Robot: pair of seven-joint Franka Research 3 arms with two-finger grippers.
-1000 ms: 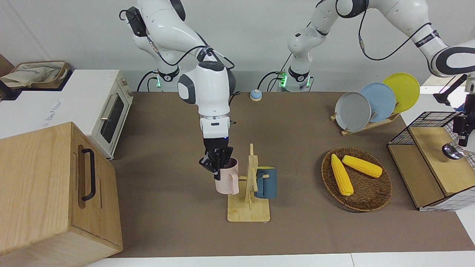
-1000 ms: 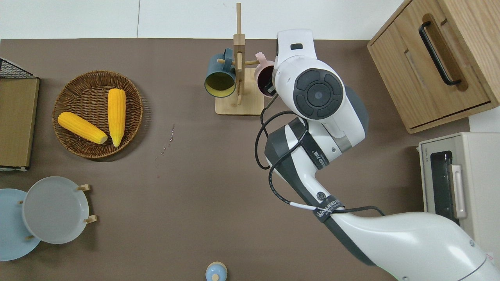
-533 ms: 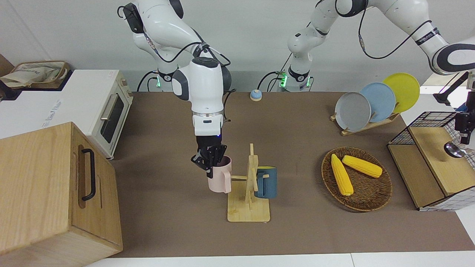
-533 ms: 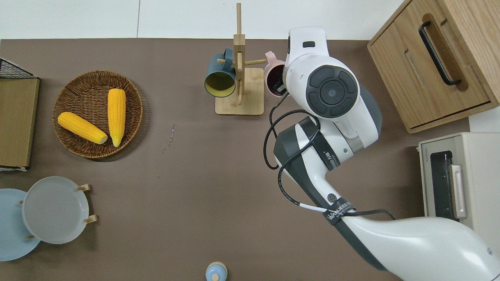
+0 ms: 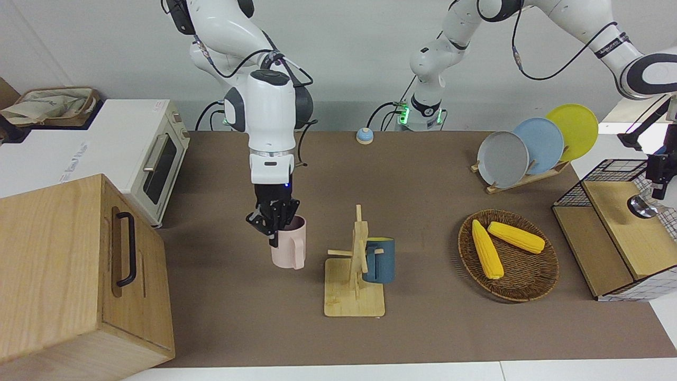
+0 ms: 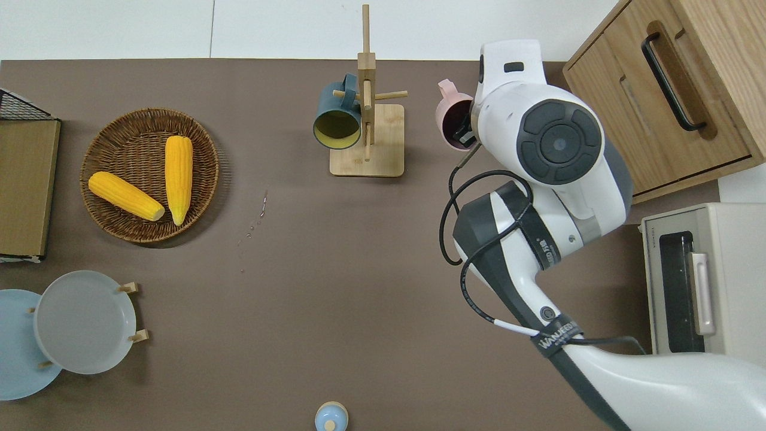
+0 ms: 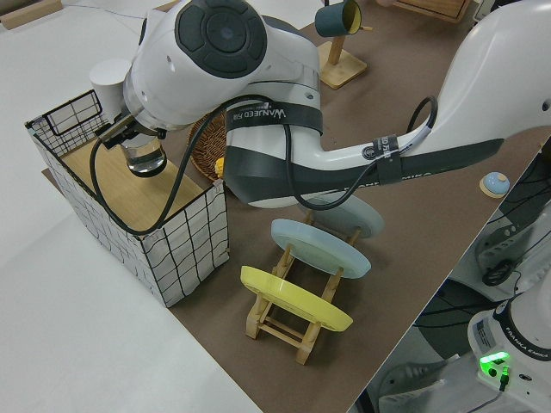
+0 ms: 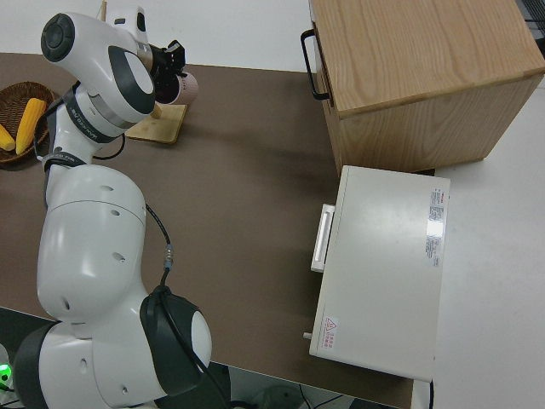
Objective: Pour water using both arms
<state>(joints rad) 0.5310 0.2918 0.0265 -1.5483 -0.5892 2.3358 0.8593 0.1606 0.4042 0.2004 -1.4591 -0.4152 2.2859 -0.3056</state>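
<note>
White right arm (image 5: 267, 114) holds a pink mug (image 5: 289, 249) (upright, off its rack).

We see glossy white plastic shells on both arms (image 5: 272, 114), black matt joint rings. Pink mug (image 5: 289, 248) smooth, matt. Blue mug (image 5: 380, 260) smooth, slight sheen. Mug rack (image 5: 354, 275) pale bare wood. Basket (image 5: 529, 283) rough woven wicker. Table cover (image 5: 423, 185) matt brown. Cabinet (image 5: 63, 275) grained wood. Glass (image 7: 145, 157) clear, shiny.
</note>
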